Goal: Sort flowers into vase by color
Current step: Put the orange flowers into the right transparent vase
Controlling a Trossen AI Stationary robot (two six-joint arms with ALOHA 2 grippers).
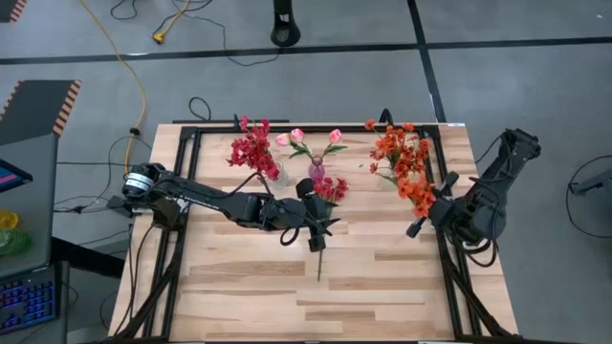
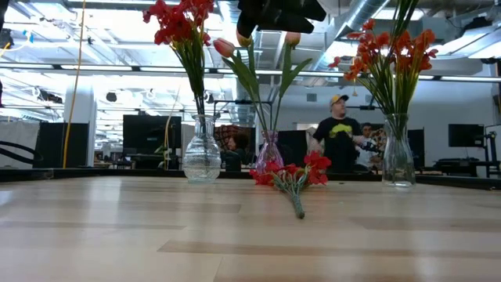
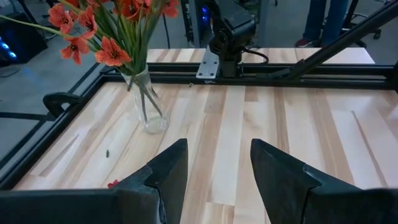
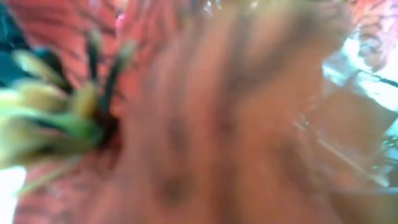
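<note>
vases [image 2: 202, 157] number three – one loose red sprig [image 2: 293, 178] lies flat.

Red flowers [image 1: 253, 150], pink tulips [image 1: 308, 139], orange flowers [image 1: 402, 153], pale striped wooden table [image 1: 249, 296].

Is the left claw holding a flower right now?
No: the left wrist view shows the left claw open with bare table between its fingers, and the red sprig lies on the table.

The light wooden bench [image 1: 249, 287] stands on a grey floor [image 1: 497, 86] where a yellow cable [image 1: 129, 67] lies. Behind, ceiling lights [image 2: 94, 35], dark monitors [image 2: 145, 133] and a person [image 2: 338, 137].
</note>
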